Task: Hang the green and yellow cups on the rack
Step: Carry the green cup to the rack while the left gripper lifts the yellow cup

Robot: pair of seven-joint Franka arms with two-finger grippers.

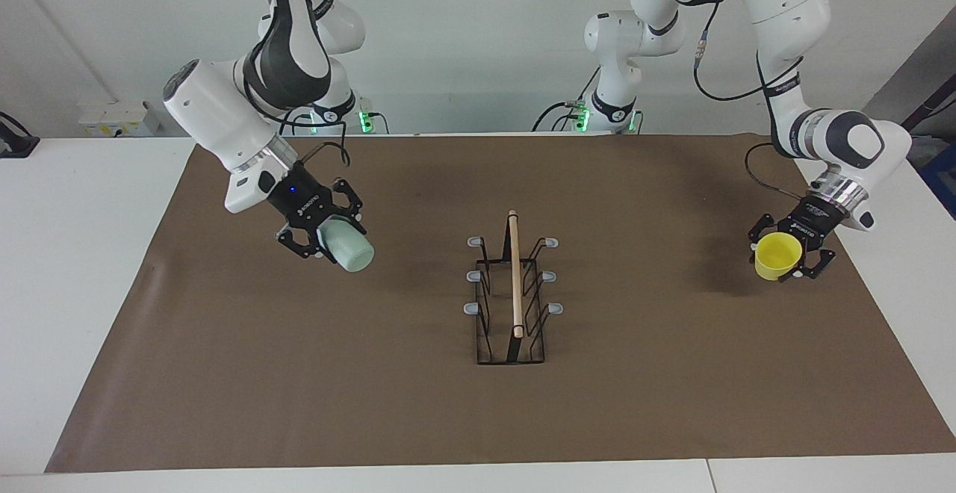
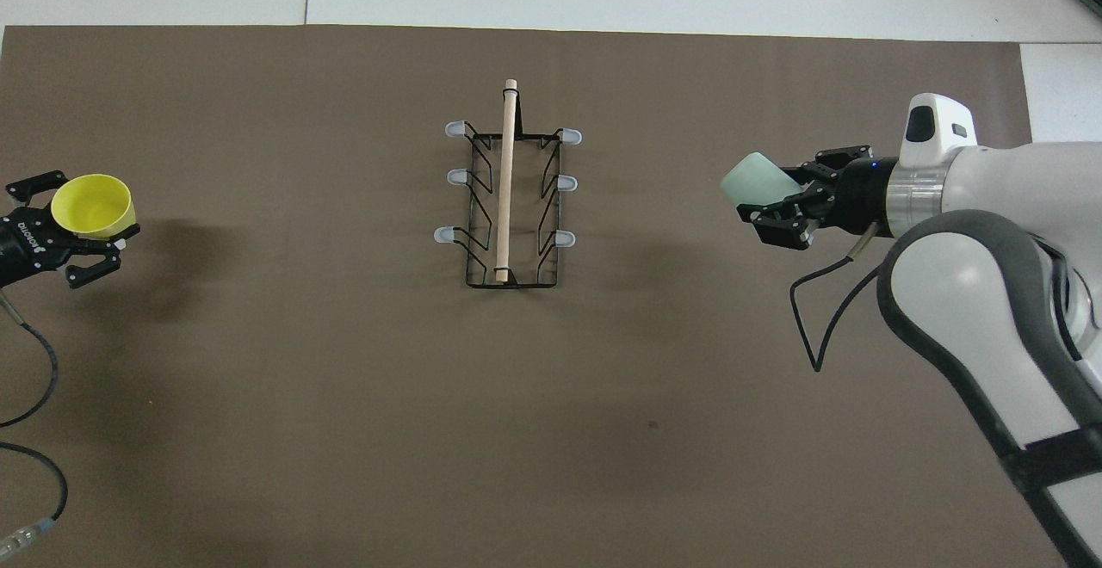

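The rack (image 1: 515,291) stands empty in the middle of the brown mat, its wooden rod running away from the robots, three grey-tipped prongs per side; it also shows in the overhead view (image 2: 508,198). My right gripper (image 1: 328,243) is shut on the mint green cup (image 1: 347,252), held tilted on its side in the air over the mat toward the right arm's end, pointing at the rack (image 2: 758,181). My left gripper (image 1: 788,254) is shut on the yellow cup (image 1: 777,254), mouth open upward, over the mat's edge at the left arm's end (image 2: 90,205).
The brown mat (image 1: 299,373) covers most of the white table (image 1: 75,254). Cables hang from both wrists (image 2: 818,327). Both cups are well apart from the rack, with bare mat between.
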